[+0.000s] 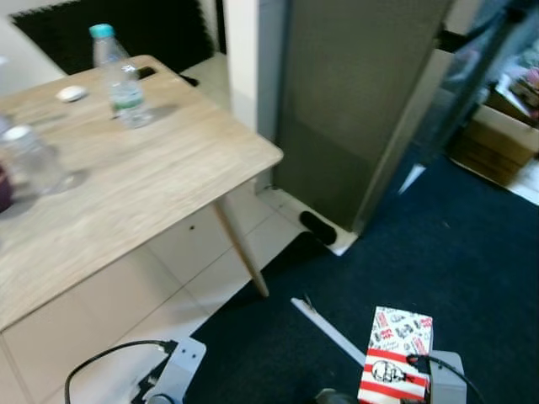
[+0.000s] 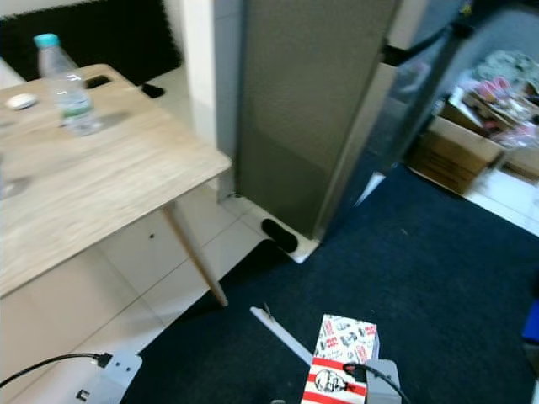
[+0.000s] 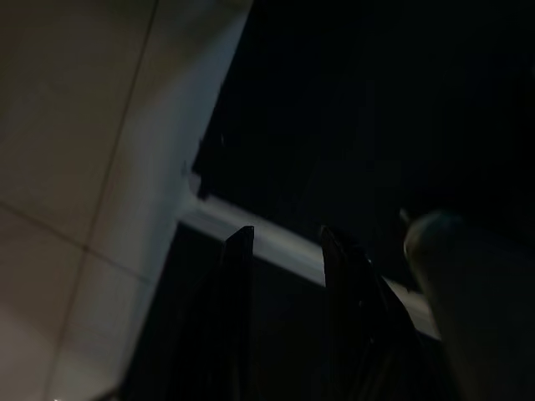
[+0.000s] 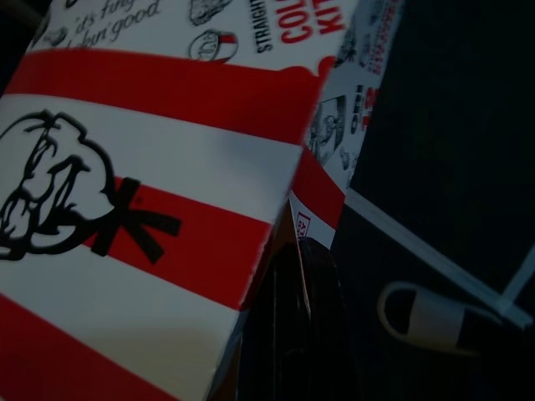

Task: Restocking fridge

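The red-and-white striped food box [image 1: 394,355] is grasped by the right gripper [image 4: 292,334], low over the dark carpet [image 1: 455,261], well apart from the grey fridge [image 1: 354,101]. Left of the fridge stands the wooden surface [image 1: 152,177] bearing a water bottle [image 1: 118,77]. The left gripper [image 3: 284,251] hangs low, fingers slightly parted and empty.

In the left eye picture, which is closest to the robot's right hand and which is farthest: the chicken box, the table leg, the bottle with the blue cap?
1. Chicken box: held at the right hand, bottom right.
2. Table leg: middle of the picture, standing at the carpet edge.
3. Bottle: far left, on the table's far end.
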Robot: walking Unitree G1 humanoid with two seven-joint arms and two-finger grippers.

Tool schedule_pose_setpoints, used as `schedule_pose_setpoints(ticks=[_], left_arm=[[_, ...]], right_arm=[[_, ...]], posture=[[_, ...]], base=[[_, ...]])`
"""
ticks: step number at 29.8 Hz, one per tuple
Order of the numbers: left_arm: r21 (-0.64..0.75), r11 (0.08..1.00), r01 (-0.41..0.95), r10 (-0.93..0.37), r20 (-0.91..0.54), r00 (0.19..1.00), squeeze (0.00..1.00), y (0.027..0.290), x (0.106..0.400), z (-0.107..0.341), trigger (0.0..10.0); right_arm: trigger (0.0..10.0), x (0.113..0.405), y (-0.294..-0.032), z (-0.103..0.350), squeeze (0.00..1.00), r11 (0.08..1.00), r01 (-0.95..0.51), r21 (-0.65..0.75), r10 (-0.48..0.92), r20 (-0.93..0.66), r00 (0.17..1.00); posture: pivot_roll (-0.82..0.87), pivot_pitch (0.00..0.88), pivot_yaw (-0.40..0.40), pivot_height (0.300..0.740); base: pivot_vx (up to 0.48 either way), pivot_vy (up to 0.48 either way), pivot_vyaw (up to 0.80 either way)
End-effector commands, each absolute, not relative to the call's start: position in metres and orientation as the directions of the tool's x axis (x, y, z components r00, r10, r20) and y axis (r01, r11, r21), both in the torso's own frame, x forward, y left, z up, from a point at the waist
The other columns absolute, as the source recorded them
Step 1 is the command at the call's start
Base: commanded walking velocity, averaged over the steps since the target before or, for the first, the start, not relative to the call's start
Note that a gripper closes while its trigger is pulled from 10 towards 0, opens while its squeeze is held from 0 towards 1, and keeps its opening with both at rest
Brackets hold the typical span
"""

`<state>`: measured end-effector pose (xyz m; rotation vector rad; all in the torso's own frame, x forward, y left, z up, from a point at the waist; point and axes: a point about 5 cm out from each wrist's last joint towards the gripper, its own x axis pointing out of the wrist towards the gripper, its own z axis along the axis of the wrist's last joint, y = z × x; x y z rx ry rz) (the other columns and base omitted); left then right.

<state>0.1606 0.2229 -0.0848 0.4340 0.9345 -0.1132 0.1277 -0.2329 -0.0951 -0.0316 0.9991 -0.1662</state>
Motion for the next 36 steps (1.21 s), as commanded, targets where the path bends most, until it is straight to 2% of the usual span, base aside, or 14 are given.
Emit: schedule_pose_setpoints(ticks=[1, 36], left_arm=[[0.308, 0.906, 0.29, 0.09, -0.809, 0.581, 0.0, 0.2229, 0.1553, -0.0871, 10.0], [0.309, 0.906, 0.29, 0.088, -0.806, 0.585, 0.0, 0.2222, 0.1569, -0.0865, 10.0]], right_arm=[[10.0, 0.1238, -0.2307, -0.0971, 0.0, 0.988, 0.124, -0.092, -0.143, -0.843, 0.518], [10.0, 0.1241, -0.2288, -0.0974, 0.0, 0.988, 0.126, -0.089, -0.142, -0.843, 0.519]], posture=[[-0.04, 0.072, -0.024, 0.74], [-0.04, 0.071, -0.022, 0.74]], base=[[0.0, 0.0, -0.74], [0.0, 0.0, -0.74]])
